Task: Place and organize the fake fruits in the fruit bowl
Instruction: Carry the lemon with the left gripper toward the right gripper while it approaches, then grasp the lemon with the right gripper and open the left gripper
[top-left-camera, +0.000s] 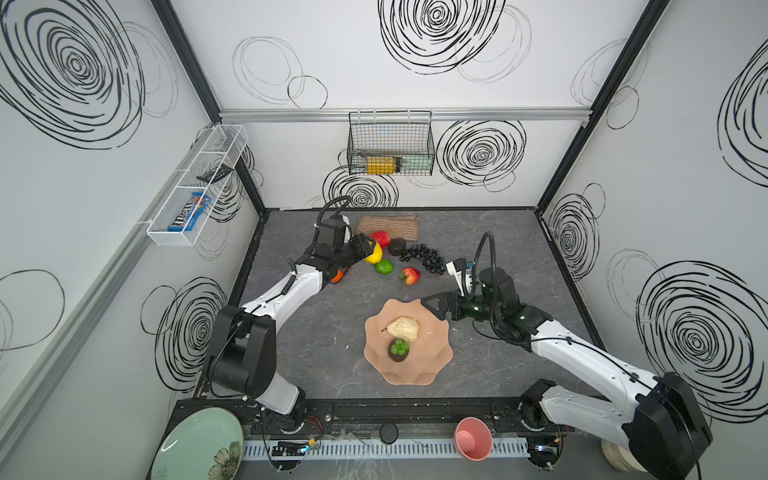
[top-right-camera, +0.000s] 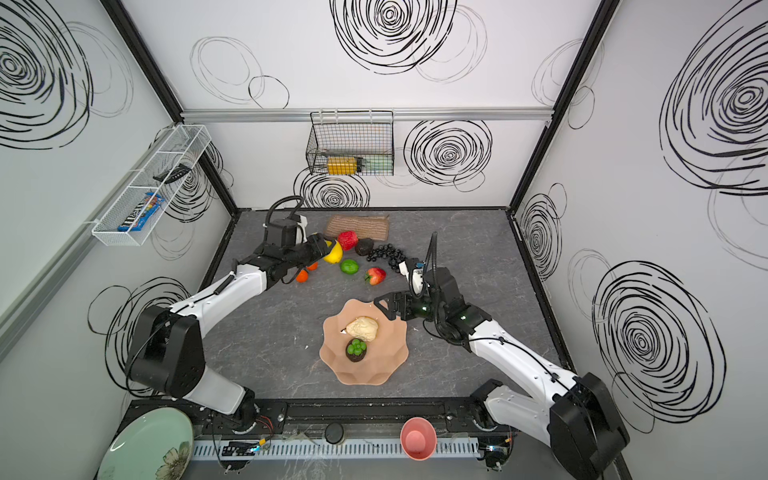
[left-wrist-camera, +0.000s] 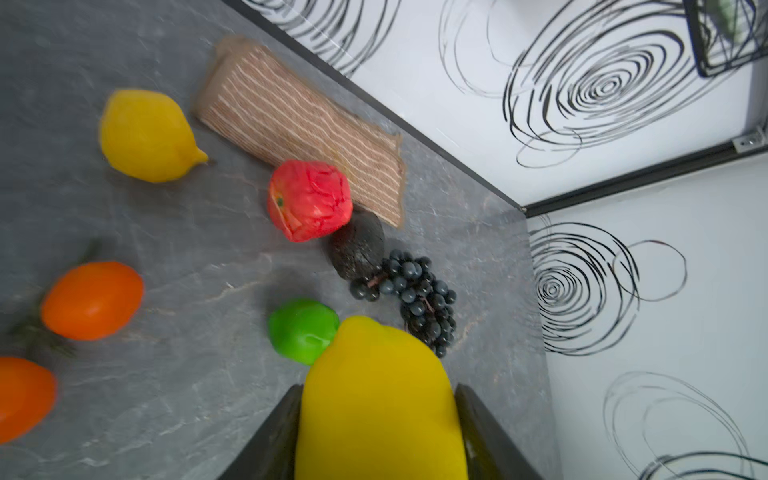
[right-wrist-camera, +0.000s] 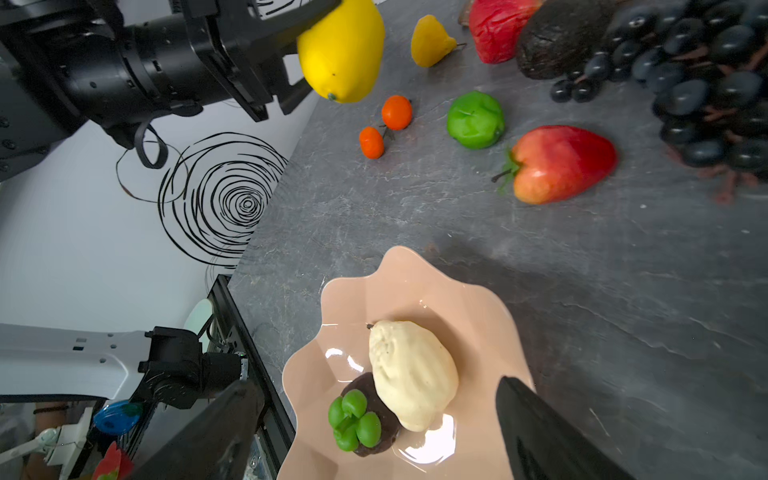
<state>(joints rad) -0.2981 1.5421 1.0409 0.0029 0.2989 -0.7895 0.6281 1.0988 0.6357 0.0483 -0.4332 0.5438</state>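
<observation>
**Left gripper has a lemon, two fruits already in the bowl**

Here we go: the left gripper (left-wrist-camera: 378, 388) is about half closed around a yellow lemon (left-wrist-camera: 379, 415). Its dark fingers (left-wrist-camera: 270, 440) press on either side of the fruit, at the far left of the fruit pile. From the right wrist view the lemon looks lifted off the grey table (top-left-camera: 311, 332), though how high I can't tell.

Over to the right gripper (top-left-camera: 431, 306): the jaws are spread wide with nothing between them. It hangs over the far right edge of the bowl (top-left-camera: 415, 374).

The bowl, peach-pink with a wavy rim, sits at the near middle of the table, well apart from the pile. Inside it the cream pear (top-left-camera: 403, 328) lies on its side. Touching the pear on the near side is a dark fruit (top-left-camera: 398, 350) with a green leafy top.

Everything else is out on the table at the back:
- A second lemon (left-wrist-camera: 145, 135) lies on its own near the woven mat (top-left-camera: 388, 226).
- The red apple (top-left-camera: 381, 238) sits at the mat's near edge.
- A dark avocado (top-left-camera: 397, 246) touches the apple.
- The black grapes (top-left-camera: 424, 257) trail from the avocado toward the right.
- The green lime (top-left-camera: 384, 266) is just beside the held lemon.
- The strawberry (top-left-camera: 410, 275) lies nearer the bowl, between the lime and the grapes.
- Two oranges (left-wrist-camera: 92, 300) lie side by side, mostly tucked under the left arm in the top left view.
</observation>
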